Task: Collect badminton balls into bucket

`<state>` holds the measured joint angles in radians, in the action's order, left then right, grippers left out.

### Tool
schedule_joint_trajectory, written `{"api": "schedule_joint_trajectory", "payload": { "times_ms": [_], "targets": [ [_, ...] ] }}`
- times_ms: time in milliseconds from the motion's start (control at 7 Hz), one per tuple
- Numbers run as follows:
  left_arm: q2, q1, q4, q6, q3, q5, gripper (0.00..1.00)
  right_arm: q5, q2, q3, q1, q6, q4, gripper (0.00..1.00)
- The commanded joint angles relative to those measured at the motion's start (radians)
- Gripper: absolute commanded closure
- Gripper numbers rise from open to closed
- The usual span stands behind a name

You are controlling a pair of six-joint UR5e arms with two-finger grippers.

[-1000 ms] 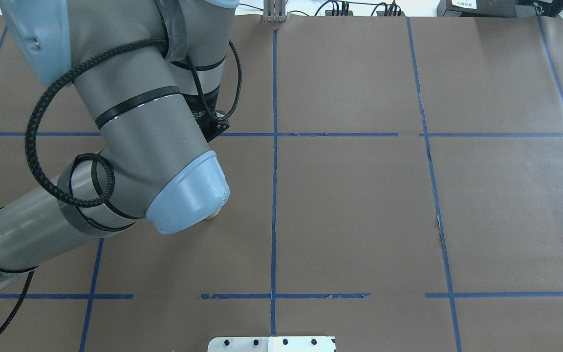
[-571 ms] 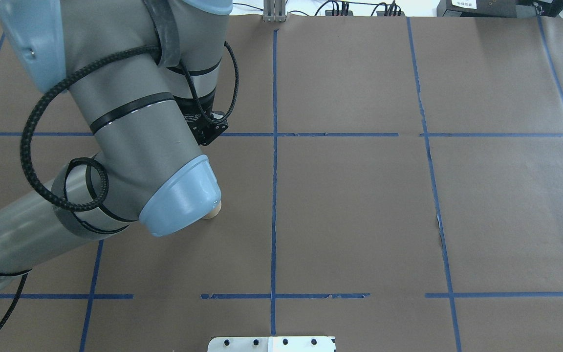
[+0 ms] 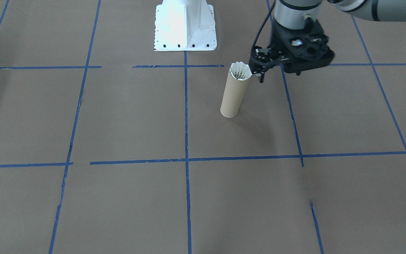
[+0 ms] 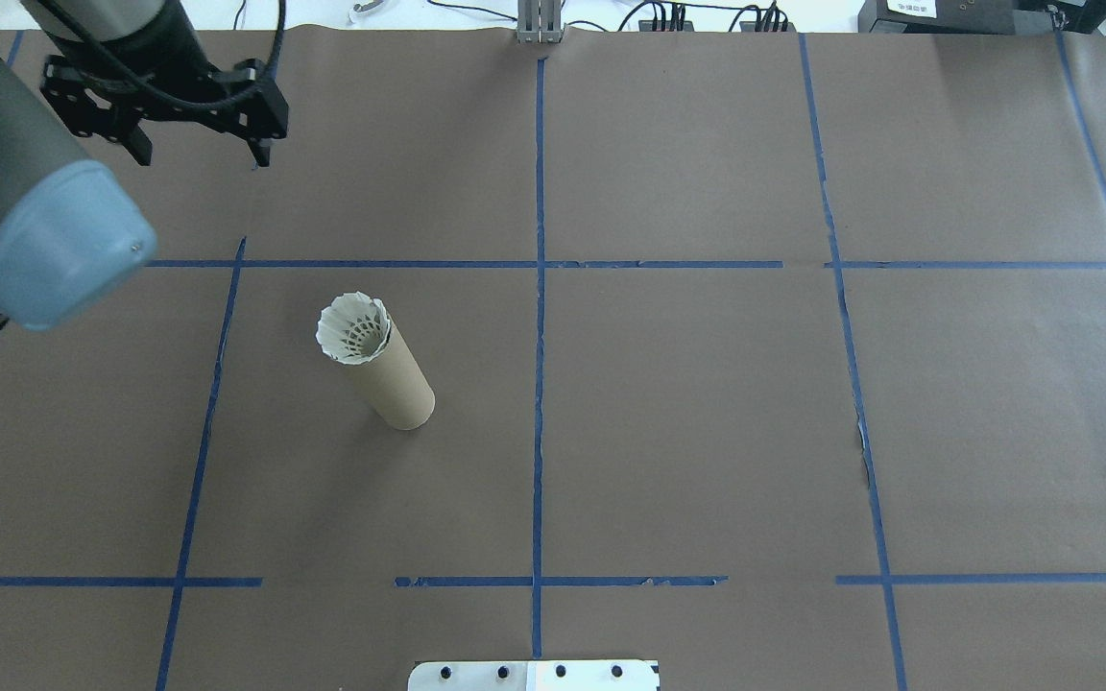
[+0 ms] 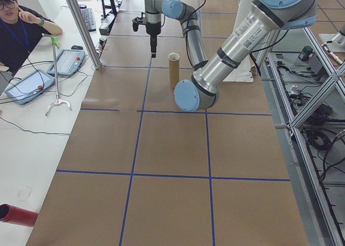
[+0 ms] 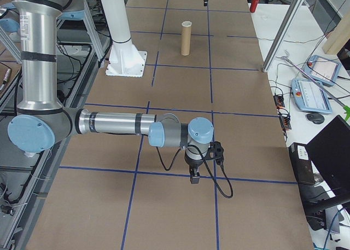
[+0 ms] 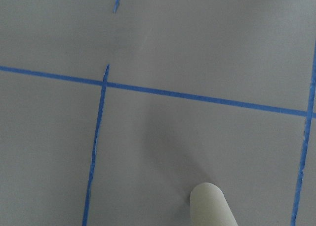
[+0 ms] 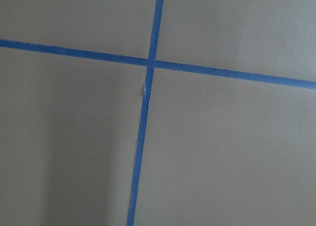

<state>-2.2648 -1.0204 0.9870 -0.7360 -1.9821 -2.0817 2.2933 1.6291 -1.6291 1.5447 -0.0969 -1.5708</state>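
The bucket (image 4: 390, 379) is a brown cardboard tube standing upright left of the table's middle, also seen in the front view (image 3: 234, 97) and both side views (image 5: 173, 72) (image 6: 186, 41). One badminton ball (image 4: 353, 329) sits in its mouth with the white feather skirt flaring above the rim (image 3: 240, 71); its cork is hidden inside. My left gripper (image 4: 200, 152) hangs open and empty above the table, beyond the tube toward the far left (image 3: 278, 74). My right gripper (image 6: 194, 176) shows only in the right side view, low over the table far from the tube; I cannot tell its state.
Blue tape lines grid the brown paper table. The white robot base (image 4: 534, 675) stands at the near edge (image 3: 185, 24). A person (image 5: 19, 25) sits at a side bench with tablets, behind a metal post (image 5: 81, 25). A red cylinder (image 5: 15, 215) lies there.
The left arm, which covered the tube, has swung up and away to the far left. The tube with the shuttlecock in its mouth now stands uncovered.
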Motion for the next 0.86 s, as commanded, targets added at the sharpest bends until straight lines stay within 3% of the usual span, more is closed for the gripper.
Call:
{"api": "schedule_joint_trajectory", "payload": {
  "times_ms": [0,143,429,714],
  "targets": [
    [0.271,-0.188,0.343,0.322,0.075,-0.063,0.0,0.0,0.0,0.0,0.0,0.0,0.0,0.0],
    [0.345,-0.269,0.428,0.481,0.157,-0.096,0.0,0.0,0.0,0.0,0.0,0.0,0.0,0.0],
    [0.475,-0.456,0.437,0.778,0.245,-0.164,0.0,0.0,0.0,0.0,0.0,0.0,0.0,0.0],
    [0.582,-0.527,0.438,0.866,0.273,-0.186,0.0,0.0,0.0,0.0,0.0,0.0,0.0,0.0]
  ]
}}
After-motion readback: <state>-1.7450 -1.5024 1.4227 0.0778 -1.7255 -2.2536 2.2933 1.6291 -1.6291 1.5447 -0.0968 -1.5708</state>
